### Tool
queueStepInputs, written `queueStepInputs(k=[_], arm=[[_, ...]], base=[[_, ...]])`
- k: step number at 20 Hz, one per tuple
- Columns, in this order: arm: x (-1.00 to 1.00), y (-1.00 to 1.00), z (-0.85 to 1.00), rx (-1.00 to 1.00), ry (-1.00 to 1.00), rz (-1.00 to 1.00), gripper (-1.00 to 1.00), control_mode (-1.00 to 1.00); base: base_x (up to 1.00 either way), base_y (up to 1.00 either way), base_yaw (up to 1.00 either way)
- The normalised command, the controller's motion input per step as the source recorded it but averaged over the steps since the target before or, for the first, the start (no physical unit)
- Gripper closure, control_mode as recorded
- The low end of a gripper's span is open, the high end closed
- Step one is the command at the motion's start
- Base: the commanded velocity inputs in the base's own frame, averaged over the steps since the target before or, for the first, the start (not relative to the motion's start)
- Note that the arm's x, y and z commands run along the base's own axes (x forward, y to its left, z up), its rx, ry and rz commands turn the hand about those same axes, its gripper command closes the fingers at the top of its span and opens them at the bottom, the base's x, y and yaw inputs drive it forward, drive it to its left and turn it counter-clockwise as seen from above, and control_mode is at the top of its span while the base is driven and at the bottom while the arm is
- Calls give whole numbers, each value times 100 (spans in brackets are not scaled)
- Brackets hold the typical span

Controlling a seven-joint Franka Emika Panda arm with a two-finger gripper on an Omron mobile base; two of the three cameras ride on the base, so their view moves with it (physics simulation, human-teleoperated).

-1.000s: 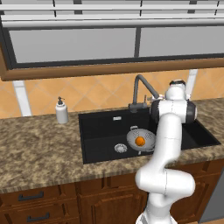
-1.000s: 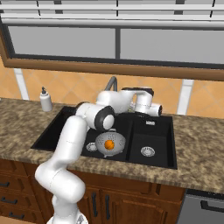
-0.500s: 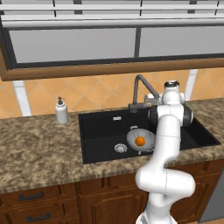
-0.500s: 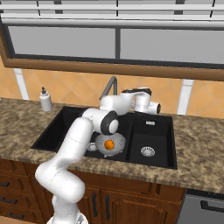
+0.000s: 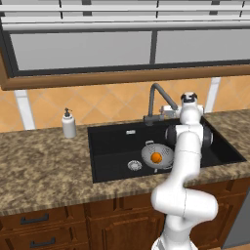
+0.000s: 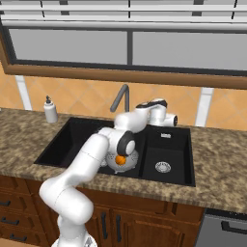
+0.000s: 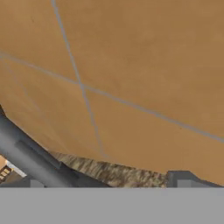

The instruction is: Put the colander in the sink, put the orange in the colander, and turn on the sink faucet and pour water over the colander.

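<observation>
Colander (image 5: 157, 155) is sitting in the larger basin of the sink (image 5: 110, 141), close to the divider between the two basins, and the orange (image 5: 156, 157) is resting inside it, so by my reading the first two steps are done. What I'm judging to be left is the water: no stream is falling from the sink faucet (image 5: 155, 100), whose spout is arching over the back rim of the sink.

I'm holding my end effector (image 6: 170, 119) up at the back edge of the desk (image 5: 44, 166), just beside the faucet's base, with the jaws spread as wide as they go and nothing between them. In the hand view I'm looking almost straight at the orange wall tiles (image 7: 131, 65), with a dark faucet bar (image 7: 30, 159) crossing the lower left corner. I'm judging the lever to be my next target, though I can't make it out clearly.

Soap dispenser (image 5: 69, 124) is standing on the desk to my left of the sink. No brand, label or writing is readable anywhere.
</observation>
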Motion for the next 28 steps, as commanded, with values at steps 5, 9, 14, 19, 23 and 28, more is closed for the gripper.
queueStepInputs(k=[5,9,14,19,23,28], arm=[[9,0,-15,0,0,0,-100,-100],[1,0,-12,0,0,-2,100,-100],[0,-23,-1,-1,0,-13,100,-100],[-5,-64,0,-5,0,-28,100,-100],[-11,-69,-6,-5,0,-36,100,-100],[-5,-78,-11,-5,0,-37,100,-100]], base=[[0,0,0],[0,0,0],[0,0,0],[0,0,0],[0,0,0],[0,0,0]])
